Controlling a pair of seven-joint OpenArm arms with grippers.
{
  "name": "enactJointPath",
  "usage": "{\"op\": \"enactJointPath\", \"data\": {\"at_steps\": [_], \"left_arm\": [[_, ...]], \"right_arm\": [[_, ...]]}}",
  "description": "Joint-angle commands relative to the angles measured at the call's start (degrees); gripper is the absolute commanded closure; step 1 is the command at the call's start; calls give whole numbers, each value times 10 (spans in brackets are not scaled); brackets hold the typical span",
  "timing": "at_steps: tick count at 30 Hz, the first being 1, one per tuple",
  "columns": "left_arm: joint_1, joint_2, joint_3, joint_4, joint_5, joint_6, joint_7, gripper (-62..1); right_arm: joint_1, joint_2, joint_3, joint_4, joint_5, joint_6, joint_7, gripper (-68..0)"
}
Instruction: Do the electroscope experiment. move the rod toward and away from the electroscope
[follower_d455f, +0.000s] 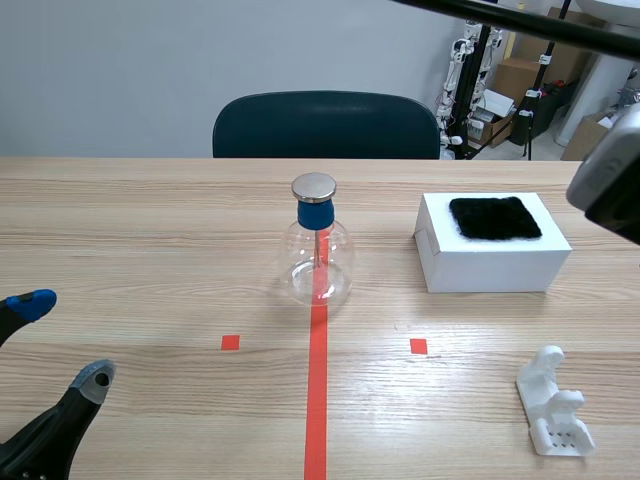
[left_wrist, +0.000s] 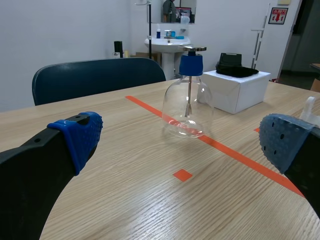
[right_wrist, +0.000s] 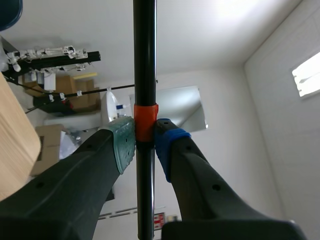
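The electroscope (follower_d455f: 319, 248) is a clear glass flask with a blue stopper and a round metal cap, standing on the red tape line at mid-table; it also shows ahead of my left gripper (left_wrist: 185, 137), which is held open above the table's front left (follower_d455f: 62, 345). A black rod (right_wrist: 144, 75) with an orange band is pinched between the pads of my right gripper (right_wrist: 144, 145). In the scene view the rod (follower_d455f: 530, 22) runs across the top right corner, high above the table. Only part of the raised right arm (follower_d455f: 610, 175) shows at the right edge.
A white box (follower_d455f: 490, 250) with a black fur cloth (follower_d455f: 494, 217) on top stands right of the flask. A white plastic stand (follower_d455f: 555, 405) lies at the front right. A dark blue chair (follower_d455f: 325, 125) is behind the table.
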Motion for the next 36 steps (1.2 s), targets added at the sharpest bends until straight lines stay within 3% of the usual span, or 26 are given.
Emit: {"op": "enactJointPath", "data": {"at_steps": [1, 11, 22, 26, 36], "left_arm": [[-3, 0, -2, 6, -4, 1, -8, -623], [-3, 0, -2, 6, -4, 1, -9, -623], [-3, 0, -2, 6, -4, 1, -9, -623], [-3, 0, -2, 6, -4, 1, -9, -623], [-3, 0, -2, 6, -4, 1, -9, -623]], "right_arm": [[18, 12, 3, -14, -15, 2, -7, -68], [128, 69, -57, -90, -106, 20, -55, -68], [219, 78, -153, -186, -217, 30, -80, -68], [225, 78, -159, -205, -233, 32, -75, -68], [225, 78, -159, -206, -224, 32, -72, -68]]}}
